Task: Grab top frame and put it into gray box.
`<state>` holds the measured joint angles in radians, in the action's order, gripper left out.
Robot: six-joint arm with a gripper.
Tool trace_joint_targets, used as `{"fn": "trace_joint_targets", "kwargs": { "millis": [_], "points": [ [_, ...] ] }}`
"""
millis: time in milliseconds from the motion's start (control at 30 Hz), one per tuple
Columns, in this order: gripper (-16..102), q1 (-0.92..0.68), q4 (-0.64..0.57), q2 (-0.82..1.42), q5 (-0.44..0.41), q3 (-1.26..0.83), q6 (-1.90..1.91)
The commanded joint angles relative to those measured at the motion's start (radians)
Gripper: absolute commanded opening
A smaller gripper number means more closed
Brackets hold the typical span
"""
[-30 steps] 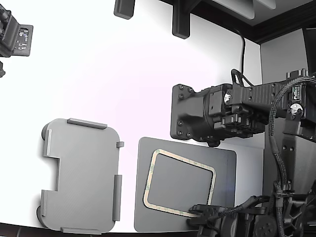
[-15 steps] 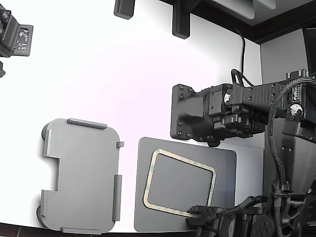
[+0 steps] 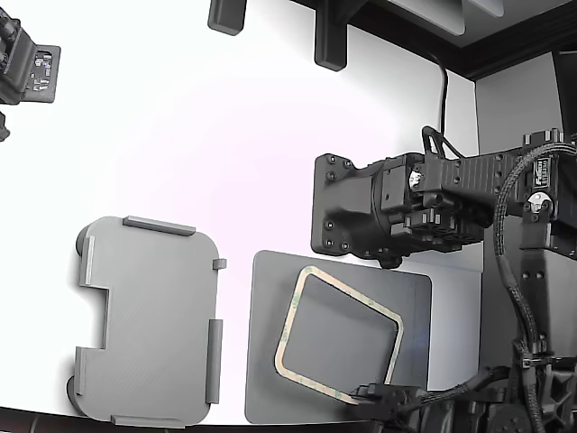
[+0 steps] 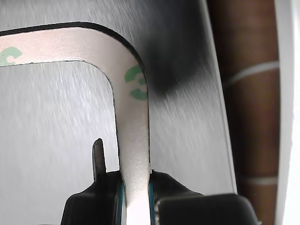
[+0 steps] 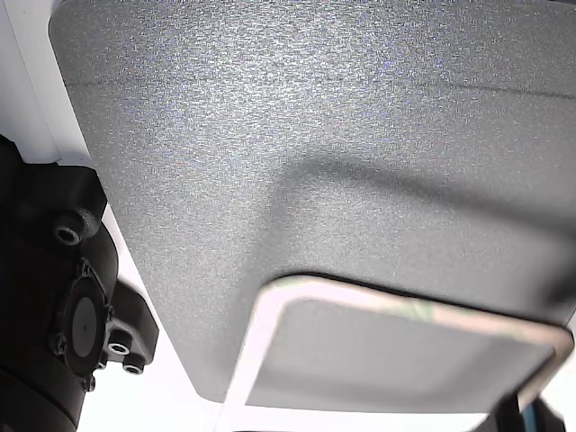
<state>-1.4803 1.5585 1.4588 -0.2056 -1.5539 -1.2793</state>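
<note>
The top frame, thin and beige with green marks, lies over the dark gray mat, tilted and lifted off it at one side. My gripper is at the bottom of the exterior view, shut on the frame's near edge. In the wrist view the frame's strip runs between my gripper's two fingers, above the mat. The other view shows the frame raised above the mat, casting a shadow. The light gray box stands empty at the exterior view's left, apart from the frame.
My own arm's large black base stands on the table just behind the mat. Black posts stand at the back. Another black device is at the far left. The white table lies between them.
The frame has turned and shifted toward the exterior view's right, with one side lifted off the mat. My gripper has moved slightly right and lower in the exterior view, still holding the frame.
</note>
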Motion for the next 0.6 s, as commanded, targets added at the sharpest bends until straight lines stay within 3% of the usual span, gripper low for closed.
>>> {"fn": "trace_joint_targets", "kwargs": {
  "millis": [0,133,367,567],
  "points": [
    [-11,0.009,0.097,0.023,-0.123,0.212,0.445],
    [-11,0.032,0.097,0.037,-0.284,0.288,0.822],
    [-11,0.184,0.097,0.121,-0.399,0.302,1.134],
    [-11,0.426,0.095,0.23,-0.334,0.276,1.41]
  ]
}}
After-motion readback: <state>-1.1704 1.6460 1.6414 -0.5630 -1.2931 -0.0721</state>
